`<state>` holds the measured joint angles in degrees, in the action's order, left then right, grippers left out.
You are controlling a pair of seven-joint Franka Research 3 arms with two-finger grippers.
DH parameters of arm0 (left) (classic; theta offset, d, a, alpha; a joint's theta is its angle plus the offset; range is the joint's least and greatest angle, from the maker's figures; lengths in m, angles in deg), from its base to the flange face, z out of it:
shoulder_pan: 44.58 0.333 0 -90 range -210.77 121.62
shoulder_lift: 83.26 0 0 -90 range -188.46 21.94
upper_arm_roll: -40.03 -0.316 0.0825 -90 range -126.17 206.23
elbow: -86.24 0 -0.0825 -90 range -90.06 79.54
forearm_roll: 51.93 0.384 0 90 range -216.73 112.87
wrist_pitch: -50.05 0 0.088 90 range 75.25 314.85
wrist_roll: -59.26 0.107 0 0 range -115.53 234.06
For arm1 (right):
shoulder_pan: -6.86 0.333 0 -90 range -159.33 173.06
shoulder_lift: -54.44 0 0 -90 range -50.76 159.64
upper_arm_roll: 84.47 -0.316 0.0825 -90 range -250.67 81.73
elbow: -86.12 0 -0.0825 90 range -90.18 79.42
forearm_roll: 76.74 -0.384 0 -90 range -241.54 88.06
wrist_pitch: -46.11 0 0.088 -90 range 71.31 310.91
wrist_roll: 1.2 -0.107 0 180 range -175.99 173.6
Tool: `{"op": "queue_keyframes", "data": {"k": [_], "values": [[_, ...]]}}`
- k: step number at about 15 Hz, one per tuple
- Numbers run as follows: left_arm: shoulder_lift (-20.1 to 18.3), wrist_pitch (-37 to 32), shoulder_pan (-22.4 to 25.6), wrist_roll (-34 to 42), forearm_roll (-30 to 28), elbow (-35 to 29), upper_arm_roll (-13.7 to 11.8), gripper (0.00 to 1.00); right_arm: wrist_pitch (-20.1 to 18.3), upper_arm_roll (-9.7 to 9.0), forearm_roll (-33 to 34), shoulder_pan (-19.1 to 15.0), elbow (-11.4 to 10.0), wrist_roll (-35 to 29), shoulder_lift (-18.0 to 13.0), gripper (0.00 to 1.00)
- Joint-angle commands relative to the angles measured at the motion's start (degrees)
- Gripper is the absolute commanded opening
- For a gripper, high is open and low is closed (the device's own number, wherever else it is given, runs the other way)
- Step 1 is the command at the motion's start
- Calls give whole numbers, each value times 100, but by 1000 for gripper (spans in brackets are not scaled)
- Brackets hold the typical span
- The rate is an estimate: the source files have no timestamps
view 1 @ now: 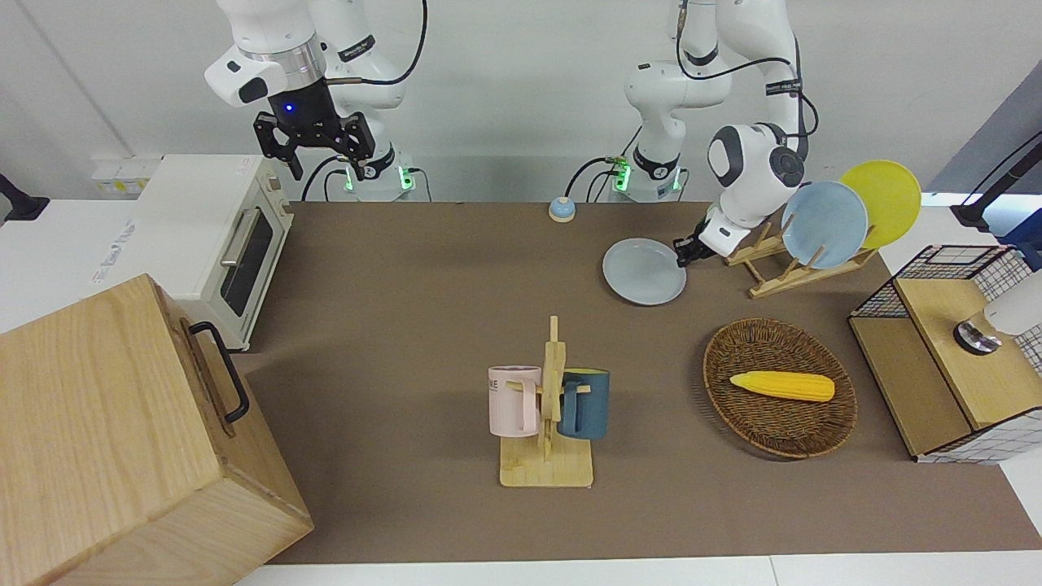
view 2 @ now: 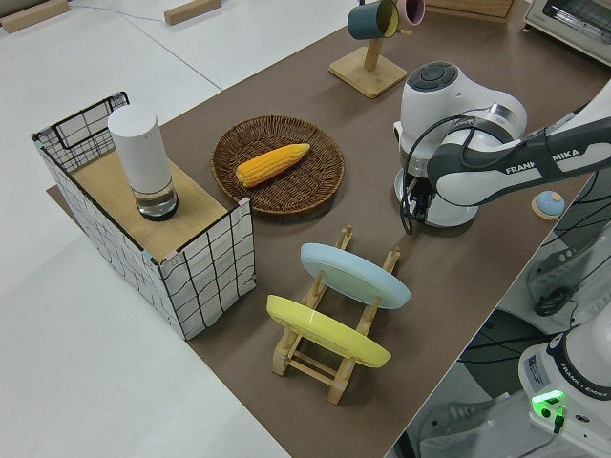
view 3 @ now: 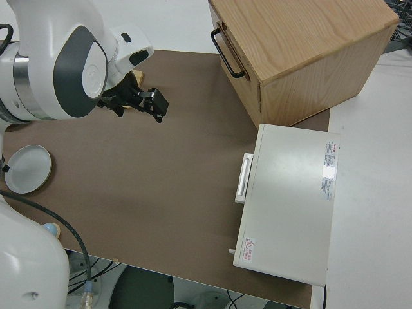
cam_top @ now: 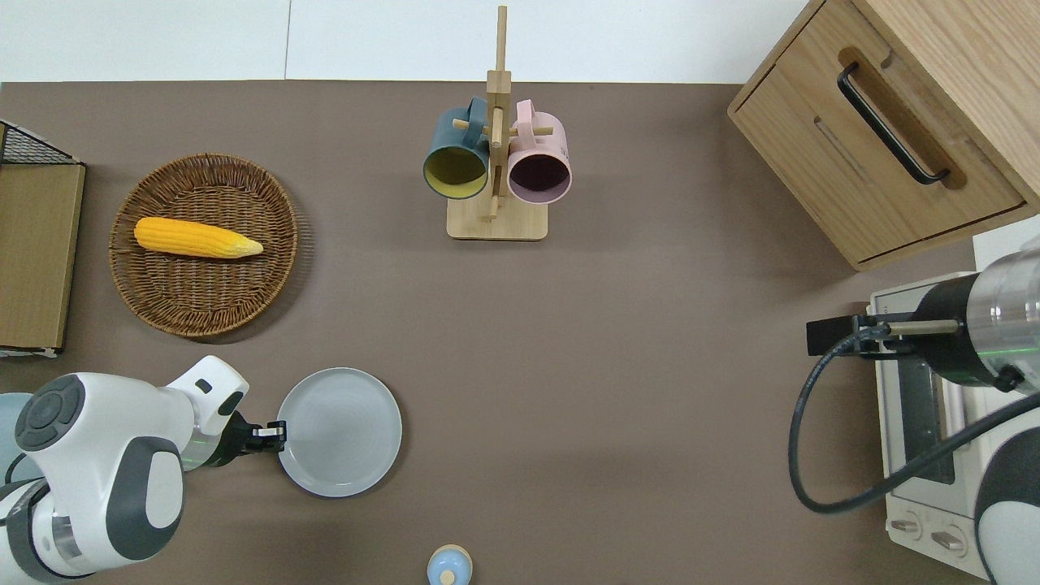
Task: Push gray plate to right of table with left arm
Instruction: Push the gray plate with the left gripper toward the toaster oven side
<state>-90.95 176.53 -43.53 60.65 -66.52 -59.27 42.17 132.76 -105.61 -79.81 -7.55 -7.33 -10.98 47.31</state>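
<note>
The gray plate [view 1: 643, 271] [cam_top: 341, 431] lies flat on the brown table [view 1: 407, 285] [cam_top: 609, 366], toward the left arm's end and near the robots' edge. It also shows in the right side view [view 3: 27, 168]. My left gripper [view 1: 682, 252] [cam_top: 272, 433] is low at table height, shut and empty. Its tip touches the plate's rim on the side toward the left arm's end. My right gripper [view 1: 313, 153] is open, empty and parked.
A wooden dish rack holds a sky-blue plate [view 1: 824, 224] and a yellow plate [view 1: 883, 199] at the left arm's end. There is also a wicker basket [view 1: 733, 350] with corn, a mug rack [view 1: 547, 415], a small blue knob [view 1: 562, 210], a toaster oven [view 1: 228, 236], a wooden cabinet [view 1: 122, 439] and a wire crate [view 1: 952, 350].
</note>
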Motion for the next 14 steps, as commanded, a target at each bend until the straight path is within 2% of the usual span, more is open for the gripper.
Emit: {"op": "queue_keyframes", "data": {"k": [1,5,11,14], "values": [[-110,246,27,-427,-316,-188,479,0,1,-83,-123,-140,-156,-67,-157,996],[-83,527,-34,-761,-658,-249,936,0,1,-83,-123,-140,-156,-59,-157,996],[57,1150,-210,-1921,-1019,-250,1990,0,1,-83,-123,-140,-156,-59,-157,996],[145,1397,-341,-2282,-1221,-250,2316,0,1,-83,-123,-140,-156,-59,-157,996]]}}
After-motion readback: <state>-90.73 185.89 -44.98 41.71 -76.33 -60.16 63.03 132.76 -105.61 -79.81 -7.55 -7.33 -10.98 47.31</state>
